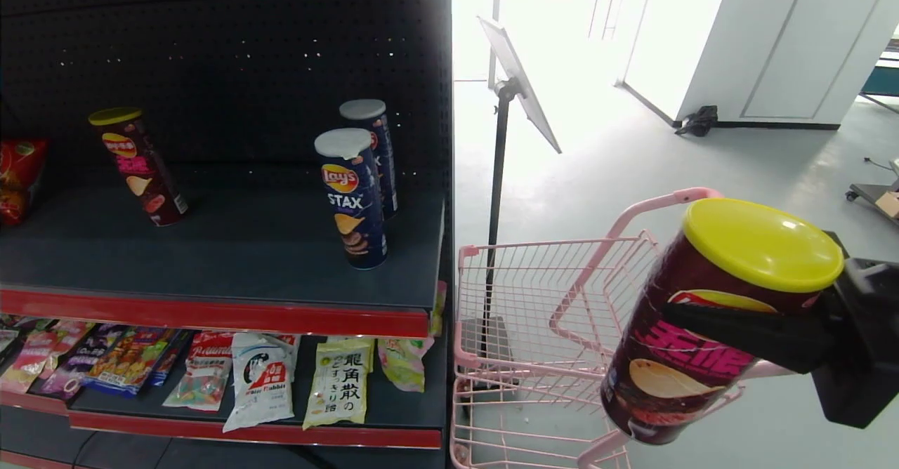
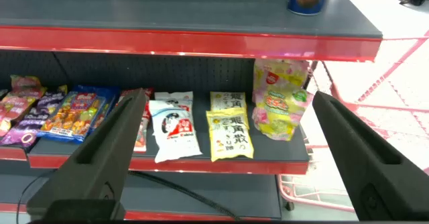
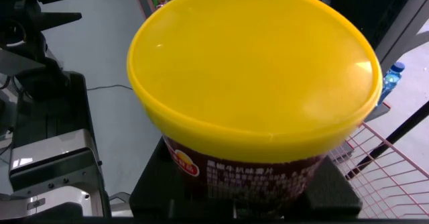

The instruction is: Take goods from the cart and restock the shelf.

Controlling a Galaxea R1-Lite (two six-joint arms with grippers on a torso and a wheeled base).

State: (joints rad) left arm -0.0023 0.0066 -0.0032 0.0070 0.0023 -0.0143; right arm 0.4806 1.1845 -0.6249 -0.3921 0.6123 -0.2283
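My right gripper (image 1: 758, 332) is shut on a dark red chip can with a yellow lid (image 1: 709, 321), held upright above the pink cart (image 1: 562, 328). The yellow lid (image 3: 251, 70) sits right in front of the right wrist camera. On the upper shelf (image 1: 218, 244) a matching red can (image 1: 138, 166) stands at the left and two blue chip cans (image 1: 351, 199) stand at the right. My left gripper (image 2: 224, 150) is open with nothing between its fingers, facing the lower shelf of snack bags (image 2: 201, 127).
Snack bags (image 1: 260, 378) lie along the lower shelf. A red bag (image 1: 17, 177) sits at the upper shelf's far left. A sign stand on a black pole (image 1: 500, 174) rises behind the cart. Open grey floor lies to the right.
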